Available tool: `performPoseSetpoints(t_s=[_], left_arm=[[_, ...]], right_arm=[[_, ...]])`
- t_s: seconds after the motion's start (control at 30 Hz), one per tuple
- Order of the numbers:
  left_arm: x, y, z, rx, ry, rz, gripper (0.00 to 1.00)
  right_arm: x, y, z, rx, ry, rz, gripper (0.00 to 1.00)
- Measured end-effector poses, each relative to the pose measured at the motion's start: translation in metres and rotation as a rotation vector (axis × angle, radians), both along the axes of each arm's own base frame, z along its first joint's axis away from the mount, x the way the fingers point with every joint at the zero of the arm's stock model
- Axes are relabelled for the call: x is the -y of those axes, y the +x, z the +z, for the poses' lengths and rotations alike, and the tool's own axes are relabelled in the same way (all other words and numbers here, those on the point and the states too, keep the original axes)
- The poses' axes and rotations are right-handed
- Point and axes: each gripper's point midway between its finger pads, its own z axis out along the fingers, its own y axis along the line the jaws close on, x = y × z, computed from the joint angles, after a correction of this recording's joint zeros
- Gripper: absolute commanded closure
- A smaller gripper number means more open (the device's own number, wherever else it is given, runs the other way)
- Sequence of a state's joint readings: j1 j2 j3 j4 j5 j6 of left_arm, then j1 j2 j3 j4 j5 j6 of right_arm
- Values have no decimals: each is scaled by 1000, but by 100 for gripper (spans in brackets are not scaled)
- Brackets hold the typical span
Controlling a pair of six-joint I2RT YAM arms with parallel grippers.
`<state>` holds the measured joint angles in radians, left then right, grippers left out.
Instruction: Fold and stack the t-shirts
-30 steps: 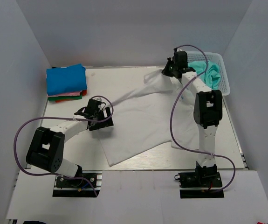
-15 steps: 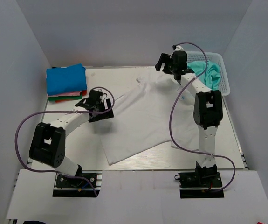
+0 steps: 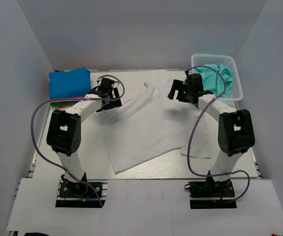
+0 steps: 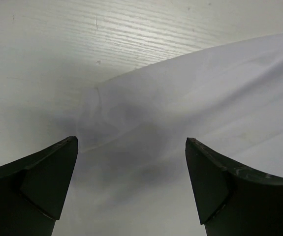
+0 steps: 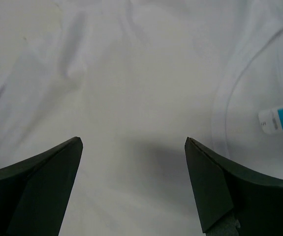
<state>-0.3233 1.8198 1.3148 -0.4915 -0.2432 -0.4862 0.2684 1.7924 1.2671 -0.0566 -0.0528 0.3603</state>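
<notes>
A white t-shirt [image 3: 151, 123] lies spread out on the table, its collar and label [image 5: 279, 118] toward the back right. My left gripper [image 3: 108, 94] hovers open over the back corner of the shirt's hem, with nothing between its fingers. Over the shirt's upper part, near the collar, my right gripper [image 3: 182, 93] is open and empty; below it is plain white cloth [image 5: 131, 98]. A folded stack of t-shirts [image 3: 70, 84], blue on top with pink, red and green edges under it, sits at the back left. A teal t-shirt [image 3: 215, 78] lies in the basket.
The white lattice basket [image 3: 235, 83] stands at the back right corner. Bare table [image 3: 89, 147] shows left of the shirt and along the front. Grey walls close in the sides and back. Purple cables loop off both arms.
My right gripper opened, let go of the shirt's top edge and drew back over the shirt. The cloth dropped flat. My left arm rose a little and moved toward the back of the table.
</notes>
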Motion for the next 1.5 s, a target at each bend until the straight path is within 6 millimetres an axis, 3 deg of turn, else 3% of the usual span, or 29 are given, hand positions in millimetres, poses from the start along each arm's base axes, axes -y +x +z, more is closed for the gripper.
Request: performPoseSetpoints(t_s=[0.1,0.2,0.4,0.53,0.57,0.67,0.77,0.93,1.03,1.07,1.13,1.2,1.23,1.37,1.5], left_arm=[[-8,-5,-16,-52,53,14,6],[-19,-11,-25,-87,108,34,15],[-32,-12,-34,-120,181,66,48],[-40,-11,-50,-166,231,84,63],[-41,-11,-55,-180,242,87,76],[-45,-6,-53,-177,263,107,100],[-48,0,-46,-163,274,118,100],[-52,26,-19,-90,290,133,100],[-58,52,-1,-37,313,159,81],[-61,60,2,-26,321,169,66],[-71,74,5,-27,334,201,48],[-84,83,4,-38,338,247,9],[-92,82,4,-62,347,275,0],[-113,74,2,-116,340,365,0],[-103,65,5,-119,273,348,0]], right_arm=[[8,-21,-27,-110,-22,-17,10],[10,-30,-37,-152,-27,-22,10],[16,-56,-66,-242,-47,-21,10],[19,-61,-70,-263,-54,-24,10],[19,-61,-71,-263,-54,-25,10],[20,-62,-71,-267,-60,-28,10],[22,-64,-73,-279,-68,-33,10],[24,-67,-76,-292,-75,-36,10],[26,-69,-78,-300,-84,-41,10],[26,-70,-79,-303,-87,-42,10],[28,-71,-79,-308,-94,-45,10],[30,-70,-80,-306,-105,-54,10],[31,-70,-79,-308,-112,-56,10],[33,-62,-69,-284,-127,-61,10],[32,-53,-59,-253,-129,-62,10]])
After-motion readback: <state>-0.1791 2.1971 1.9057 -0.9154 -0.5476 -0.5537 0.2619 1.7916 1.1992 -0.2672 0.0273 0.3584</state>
